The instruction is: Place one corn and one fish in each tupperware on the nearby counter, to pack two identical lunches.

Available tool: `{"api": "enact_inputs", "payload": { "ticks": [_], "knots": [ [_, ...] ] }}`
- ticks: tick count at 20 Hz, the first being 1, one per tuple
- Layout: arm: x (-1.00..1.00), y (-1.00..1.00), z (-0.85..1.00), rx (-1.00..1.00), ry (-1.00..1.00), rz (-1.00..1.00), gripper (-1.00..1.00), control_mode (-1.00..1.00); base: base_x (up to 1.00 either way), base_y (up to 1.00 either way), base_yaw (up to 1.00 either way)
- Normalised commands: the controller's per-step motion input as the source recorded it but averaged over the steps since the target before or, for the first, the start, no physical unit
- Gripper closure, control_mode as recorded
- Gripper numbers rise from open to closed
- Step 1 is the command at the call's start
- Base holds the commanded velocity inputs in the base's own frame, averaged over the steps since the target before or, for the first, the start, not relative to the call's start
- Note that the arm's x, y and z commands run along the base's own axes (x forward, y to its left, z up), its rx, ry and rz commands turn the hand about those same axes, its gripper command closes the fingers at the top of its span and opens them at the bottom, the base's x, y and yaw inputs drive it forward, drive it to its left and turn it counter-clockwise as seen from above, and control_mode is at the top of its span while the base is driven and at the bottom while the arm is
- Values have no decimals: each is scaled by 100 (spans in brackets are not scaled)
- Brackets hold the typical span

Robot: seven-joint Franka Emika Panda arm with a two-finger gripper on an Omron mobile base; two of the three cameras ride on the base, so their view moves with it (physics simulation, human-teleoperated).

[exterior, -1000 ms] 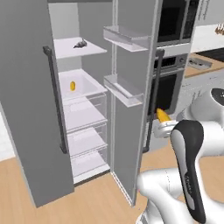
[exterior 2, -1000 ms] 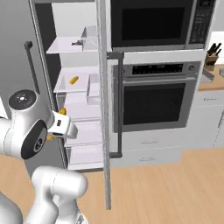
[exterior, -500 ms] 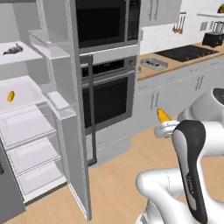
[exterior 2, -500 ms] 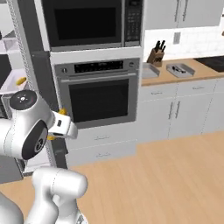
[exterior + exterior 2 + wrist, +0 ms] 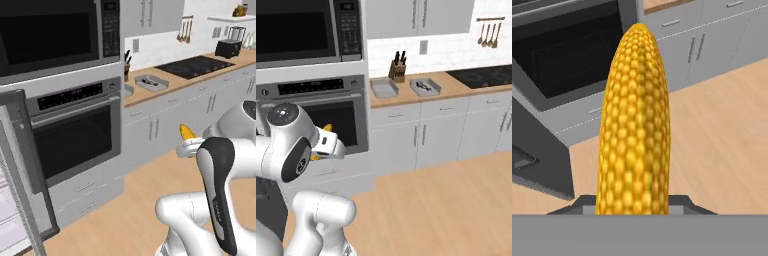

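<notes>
Swinging away from the fridge, the base now faces the tabletop [image 5: 406, 95] (whole view shifted, things did not). Jaws pinch one corn [image 5: 634, 125], carried along at the hand. Two tupperware sit at 12 o'clock beside the knife block [image 5: 399, 72]: left one [image 5: 384, 88] looks bare, right one [image 5: 425, 87] holds something dark, perhaps fish.

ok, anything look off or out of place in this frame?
One thing: the fridge door at the left of the left base view stands open while the base faces the counter. Otherwise fine: the gripper holds a corn, and both tupperware sit flat on the counter, one with a dark item inside.
</notes>
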Motion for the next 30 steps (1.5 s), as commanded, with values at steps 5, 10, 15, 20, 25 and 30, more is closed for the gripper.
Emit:
{"api": "enact_inputs", "payload": {
  "ticks": [5,10,15,20,25,30],
  "knots": [
    [0,0,0,0,0,0,100,100,100,-100,2],
    [0,0,0,0,0,0,100,100,100,-93,12],
    [0,0,0,0,0,0,100,100,100,-77,21],
    [0,0,0,0,0,0,100,100,100,-51,27],
    [0,0,0,0,0,0,100,100,100,-48,5],
    [0,0,0,0,0,0,100,100,100,-46,0]
  ]
}}
